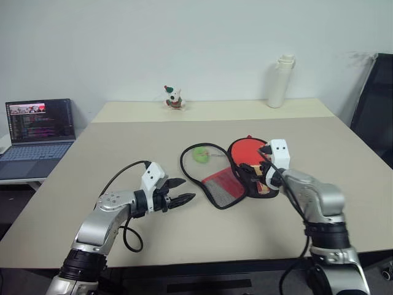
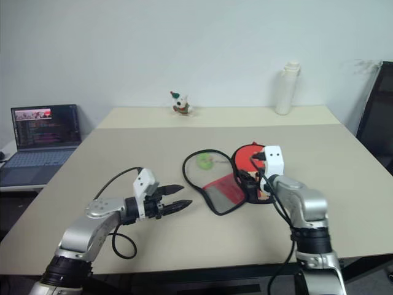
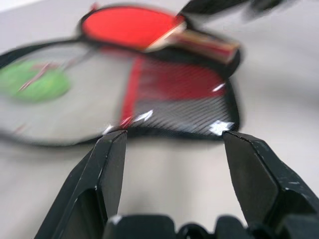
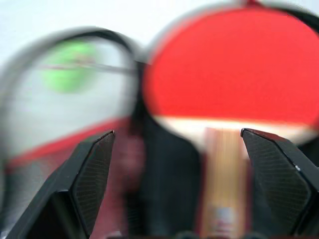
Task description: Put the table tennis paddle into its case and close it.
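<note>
A: The big beige surface [image 1: 184,129] is carrying everything. What is lying on it?

B: The case [image 1: 228,184] is lying open near the middle, its mesh-and-red flap spreading flat and its zipper edge looping out around a green charm [image 1: 201,153]. The paddle [image 1: 247,150] is resting on the right half of the case, red face up, wooden handle pointing back toward the robot.

A: And the arms?

B: The right claw [image 1: 256,178] is hovering just over the handle; its wrist view is showing both fingers spread wide with nothing between them. The left claw [image 1: 182,192] is hanging just above the surface, near the case's flap, fingers well apart and empty.

A: How is the gear likely to be handling?

B: The paddle is looking stiff and light, so pinching the handle should be steering it cleanly; the rubber face is probably grippy and may be dragging on fabric. The case is looking soft and floppy, likely buckling if pushed. Holding its rim steady near the opening, then pulling the zipper by the charm, seems wisest.
</note>
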`<control>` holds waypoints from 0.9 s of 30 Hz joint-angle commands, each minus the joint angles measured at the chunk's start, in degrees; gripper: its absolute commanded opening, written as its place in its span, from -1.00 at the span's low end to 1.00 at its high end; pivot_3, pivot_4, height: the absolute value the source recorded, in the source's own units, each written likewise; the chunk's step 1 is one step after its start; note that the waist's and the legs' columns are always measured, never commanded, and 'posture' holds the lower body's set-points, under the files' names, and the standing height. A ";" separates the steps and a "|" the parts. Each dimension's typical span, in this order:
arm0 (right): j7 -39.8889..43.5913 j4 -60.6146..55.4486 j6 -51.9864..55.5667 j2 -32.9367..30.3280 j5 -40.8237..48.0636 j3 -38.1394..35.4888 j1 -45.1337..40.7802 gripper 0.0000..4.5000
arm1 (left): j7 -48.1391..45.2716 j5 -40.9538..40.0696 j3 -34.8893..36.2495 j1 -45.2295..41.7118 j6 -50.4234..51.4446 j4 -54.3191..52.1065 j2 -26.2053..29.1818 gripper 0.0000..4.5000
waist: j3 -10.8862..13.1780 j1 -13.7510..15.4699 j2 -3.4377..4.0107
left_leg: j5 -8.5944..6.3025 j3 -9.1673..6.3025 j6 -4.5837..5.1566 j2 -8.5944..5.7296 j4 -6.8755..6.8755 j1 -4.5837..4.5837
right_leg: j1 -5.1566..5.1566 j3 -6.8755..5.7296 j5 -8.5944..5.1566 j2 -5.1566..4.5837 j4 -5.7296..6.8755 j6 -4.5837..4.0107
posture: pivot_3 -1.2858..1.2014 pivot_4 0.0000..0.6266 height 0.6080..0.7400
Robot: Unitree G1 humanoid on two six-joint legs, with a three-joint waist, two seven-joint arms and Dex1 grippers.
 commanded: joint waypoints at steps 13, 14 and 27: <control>14.84 -15.95 5.67 -17.61 14.55 -4.21 4.69 1.00 | 4.51 11.13 -4.09 -12.17 -7.44 21.46 -4.46 -0.98 | 0.01 0.30 -0.09 | 0.00 -0.02 0.00 -0.06 0.05 0.01 | 0.14 -0.08 0.00 -0.03 -0.12 0.01 | 0.03 -0.52 1.00; 14.82 -16.11 5.59 -17.84 14.61 -4.11 4.99 1.00 | 5.21 11.73 -4.18 -13.32 -8.45 23.46 -5.37 -0.98 | 0.01 0.28 -0.09 | 0.00 -0.02 0.00 -0.07 0.04 0.01 | 0.14 -0.05 0.00 -0.03 -0.13 0.01 | 0.03 -0.52 1.00; 12.87 -19.61 6.86 -20.73 17.25 -8.67 10.64 1.00 | 6.40 14.90 -5.10 -26.45 -18.48 43.74 -16.37 -0.98 | 0.06 0.67 -0.21 | 0.00 0.01 0.00 -0.14 0.09 -0.01 | 0.19 -0.10 0.01 -0.06 -0.14 0.04 | 0.03 -0.52 1.00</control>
